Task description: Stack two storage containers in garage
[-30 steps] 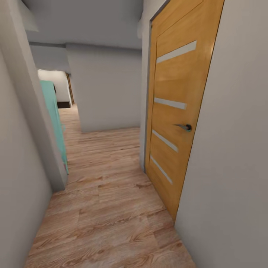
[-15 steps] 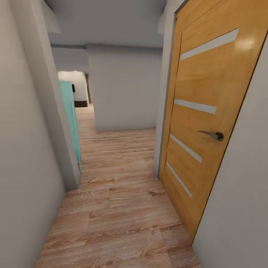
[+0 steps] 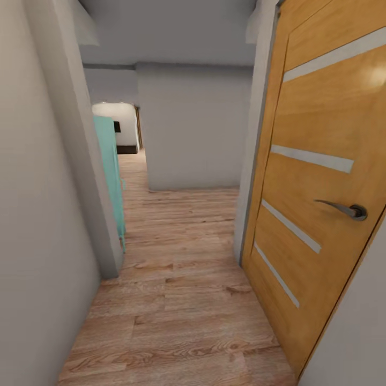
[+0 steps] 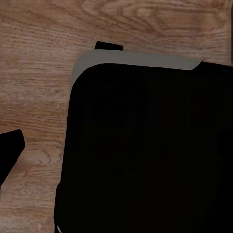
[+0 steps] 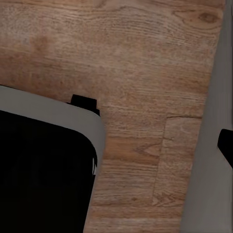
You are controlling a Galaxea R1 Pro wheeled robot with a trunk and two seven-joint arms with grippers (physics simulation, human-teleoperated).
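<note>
**In the hallway, bins out of my sight**

Wrist cameras look down on wood-plank floor [image 4: 43, 73] past the black robot body [image 4: 145, 145]; I cannot tell how either gripper stands. Close at my right, an orange door [image 3: 321, 187] with a metal handle [image 3: 343, 209]. Left, a grey wall [image 3: 37, 214], then a teal panel [image 3: 110, 171]. Far ahead, a lit room [image 3: 120, 126].

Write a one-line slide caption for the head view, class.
Narrow hallway with wood-plank floor: an orange wooden door with a lever handle on the right, a teal panel on the left.
</note>
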